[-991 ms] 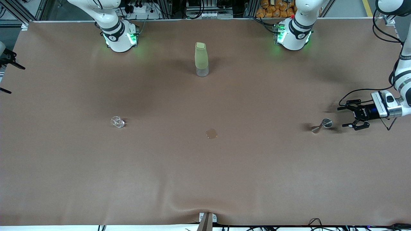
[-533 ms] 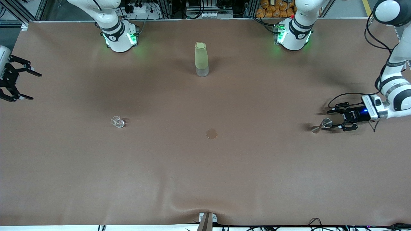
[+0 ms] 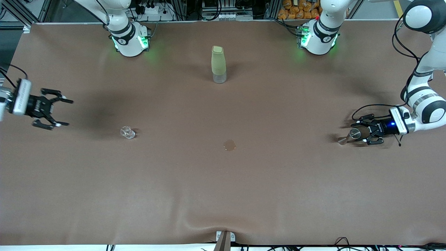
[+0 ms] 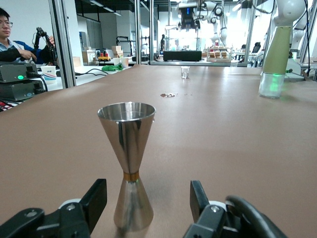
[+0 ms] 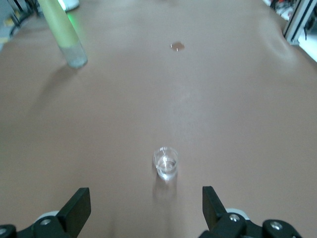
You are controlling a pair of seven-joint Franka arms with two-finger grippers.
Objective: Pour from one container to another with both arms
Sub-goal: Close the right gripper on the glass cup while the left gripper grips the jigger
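Note:
A steel hourglass-shaped jigger (image 3: 349, 136) stands upright toward the left arm's end of the table. My left gripper (image 3: 359, 132) is low at the table, open, one finger on each side of the jigger (image 4: 128, 163) and touching neither side; in the left wrist view the left gripper (image 4: 148, 198) shows gaps both sides. A small clear glass (image 3: 127, 132) stands toward the right arm's end. My right gripper (image 3: 68, 113) is open and well short of the glass (image 5: 166, 162), which lies ahead of the right gripper (image 5: 144, 203).
A tall bottle (image 3: 218, 64) with a pale green sleeve and clear base stands mid-table, farther from the front camera. A small brown spot (image 3: 229, 145) marks the brown table cover (image 3: 223, 195) near the middle. A person sits off the table's end (image 4: 10, 39).
The left gripper slid toward the jigger and now straddles it. The right gripper came in from the table's end, lower and closer to the glass.

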